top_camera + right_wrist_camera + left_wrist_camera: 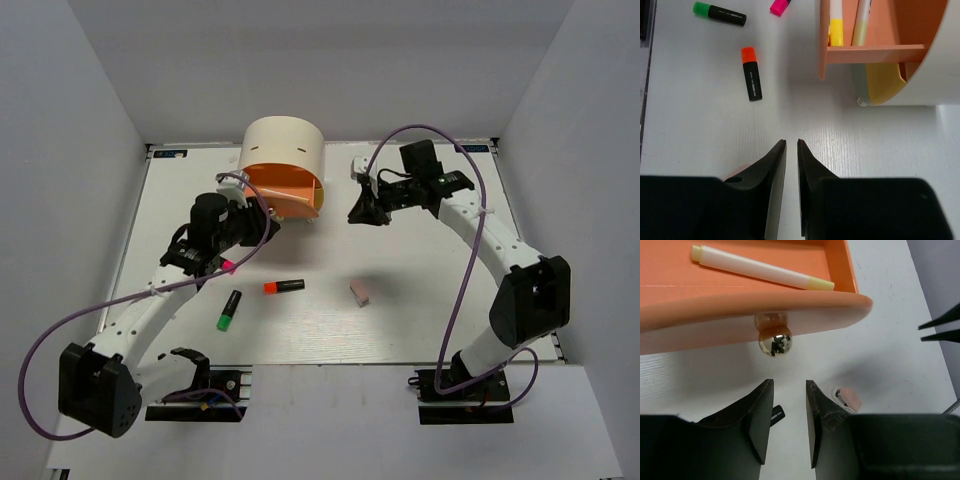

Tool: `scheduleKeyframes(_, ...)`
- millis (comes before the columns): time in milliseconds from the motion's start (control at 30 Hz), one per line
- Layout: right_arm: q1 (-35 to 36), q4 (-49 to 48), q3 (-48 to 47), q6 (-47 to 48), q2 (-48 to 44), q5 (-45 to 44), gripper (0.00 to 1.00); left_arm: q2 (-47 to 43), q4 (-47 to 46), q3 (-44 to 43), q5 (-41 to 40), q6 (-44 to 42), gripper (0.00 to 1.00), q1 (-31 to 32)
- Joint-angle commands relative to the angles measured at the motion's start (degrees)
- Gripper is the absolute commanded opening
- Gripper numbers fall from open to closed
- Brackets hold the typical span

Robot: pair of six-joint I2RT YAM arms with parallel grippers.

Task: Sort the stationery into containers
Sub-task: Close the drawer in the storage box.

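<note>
Green highlighter (229, 311) lies nearest, lower left of centre on the white table (430, 335). Its long axis is diagonal, with the green cap pointing lower left. Orange-red highlighter (284, 286) is near it to the right, not touching, axis about horizontal, cap to the left. Pink eraser (360, 292) sits further right, mid-frame, well apart from both. Pink highlighter (228, 265) is mostly under the left arm; only its pink end shows, so the axis is unclear.

Left gripper (787, 420) faces the orange drawer (740, 315). Its fingers are moderately parted with nothing between them, and the round knob (774, 340) is ahead of the tips, not touched. Right gripper (791, 146) is over bare table to the right of the drawer, fingers almost together with a thin slit, holding nothing.

The orange drawer stands pulled out of the cream cabinet (285, 148) at upper centre. Two white sticks (836, 30) lie inside, side by side, running up-down in the right wrist view. Part of the yellow drawer (882, 82) shows beneath.
</note>
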State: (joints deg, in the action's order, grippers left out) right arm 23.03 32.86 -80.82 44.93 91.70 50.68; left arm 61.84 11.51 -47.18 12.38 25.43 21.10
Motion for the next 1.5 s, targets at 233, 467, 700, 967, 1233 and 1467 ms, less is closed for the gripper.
scheduleKeyframes(233,0.3,-2.7,4.3,-2.7,-5.0,-0.7,0.21,3.5,-4.4,-1.6,-0.9,1.0,0.48,-0.4)
scheduleKeyframes(467,0.3,-2.9,5.3,-3.2,-5.3,-0.8,0.21,6.3,-6.7,-2.7,-4.3,2.2,0.49,-0.4)
scheduleKeyframes(700,0.2,-3.2,7.0,-3.3,-6.4,-1.2,0.21,9.9,-9.9,-3.8,-4.9,3.2,0.49,-0.4)
scheduleKeyframes(967,0.2,-3.3,8.2,-3.2,-6.9,-1.5,0.21,13.0,-11.9,-5.6,-6.0,3.7,0.49,-0.4)
scheduleKeyframes(1233,0.1,-3.4,9.0,-3.2,-6.9,-1.4,0.22,14.1,-14.8,-6.2,-5.4,4.8,0.49,-0.4)
scheduleKeyframes(1467,0.1,-3.4,9.3,-3.1,-7.2,-1.4,0.22,17.7,-15.8,-9.4,-6.0,4.8,0.49,-0.4)
